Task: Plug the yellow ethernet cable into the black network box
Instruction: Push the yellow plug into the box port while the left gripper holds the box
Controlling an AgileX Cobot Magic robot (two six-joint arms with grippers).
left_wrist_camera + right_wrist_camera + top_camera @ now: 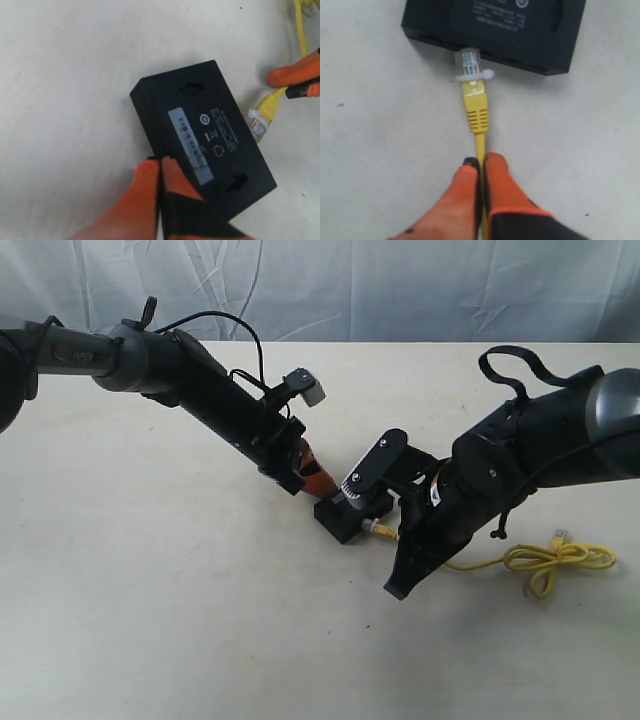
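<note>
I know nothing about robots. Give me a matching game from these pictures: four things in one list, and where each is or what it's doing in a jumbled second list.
1. left pincer
2. right pincer
3. clear plug
4. bundled cable loop

A. lying apart on the table
B. shut on the yellow cable
C. at the black box's port side
D. tips closed, at the black box's opposite edge

Pairs: 1-D, 2-B, 3-C, 4-A.

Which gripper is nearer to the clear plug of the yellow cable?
Right. The right gripper pinches the cable just behind the plug; the left gripper sits at the box's opposite edge.
</note>
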